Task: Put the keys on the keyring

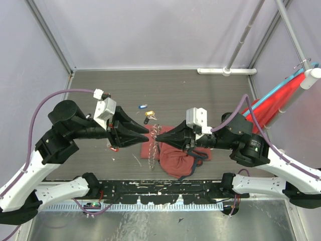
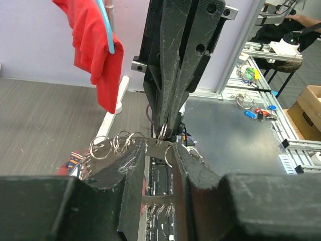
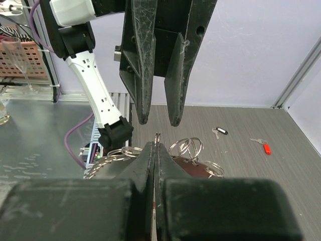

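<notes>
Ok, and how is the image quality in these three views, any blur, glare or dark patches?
Top external: even soft light, sharp throughout, no harsh shadows. Left wrist: the left pincer looms dark and soft-focused up close, while the keyring loops glint. Right wrist: the shut right pincer is a near-black mass across the bottom; loose keys on the table behind are legible.

the right gripper (image 3: pixel 156 146) fills the bottom edge, its two dark fingers pressed together on a thin bit of wire from the keyring (image 3: pixel 186 148), whose silvery loops fan out just behind. the left gripper (image 3: pixel 159 120) faces it from above, fingers apart. beyond, on the grey table (image 3: pixel 241 118), lie a black-headed key (image 3: pixel 220 132) and a red-headed key (image 3: pixel 266 148).
</notes>
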### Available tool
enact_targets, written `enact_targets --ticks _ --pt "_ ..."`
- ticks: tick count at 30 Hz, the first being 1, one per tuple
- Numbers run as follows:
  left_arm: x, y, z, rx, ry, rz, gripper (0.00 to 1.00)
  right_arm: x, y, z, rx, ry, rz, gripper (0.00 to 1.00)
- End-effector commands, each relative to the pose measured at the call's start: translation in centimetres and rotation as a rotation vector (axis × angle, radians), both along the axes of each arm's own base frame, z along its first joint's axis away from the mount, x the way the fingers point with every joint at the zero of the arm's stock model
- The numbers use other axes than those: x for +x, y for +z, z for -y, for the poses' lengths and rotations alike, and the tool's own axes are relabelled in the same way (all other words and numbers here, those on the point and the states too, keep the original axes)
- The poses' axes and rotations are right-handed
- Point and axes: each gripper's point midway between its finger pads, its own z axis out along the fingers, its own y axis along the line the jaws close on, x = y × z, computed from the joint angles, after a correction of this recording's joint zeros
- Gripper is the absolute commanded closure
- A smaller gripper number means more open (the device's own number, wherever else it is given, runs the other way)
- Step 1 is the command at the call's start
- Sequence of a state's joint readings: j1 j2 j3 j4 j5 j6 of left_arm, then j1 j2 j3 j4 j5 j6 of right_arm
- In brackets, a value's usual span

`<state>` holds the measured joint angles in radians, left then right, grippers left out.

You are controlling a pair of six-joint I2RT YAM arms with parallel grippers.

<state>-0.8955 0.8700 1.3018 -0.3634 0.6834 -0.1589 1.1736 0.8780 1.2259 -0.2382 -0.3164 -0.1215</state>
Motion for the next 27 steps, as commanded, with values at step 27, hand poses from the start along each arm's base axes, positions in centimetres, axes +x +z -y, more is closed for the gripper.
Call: enact_targets --ticks 27 --pt "-0.6 -0.4 1.2 0.011 -0.056 -0.008 0.79 -0.1 4.7 0.1 0.151 0.003 0.039 0.99"
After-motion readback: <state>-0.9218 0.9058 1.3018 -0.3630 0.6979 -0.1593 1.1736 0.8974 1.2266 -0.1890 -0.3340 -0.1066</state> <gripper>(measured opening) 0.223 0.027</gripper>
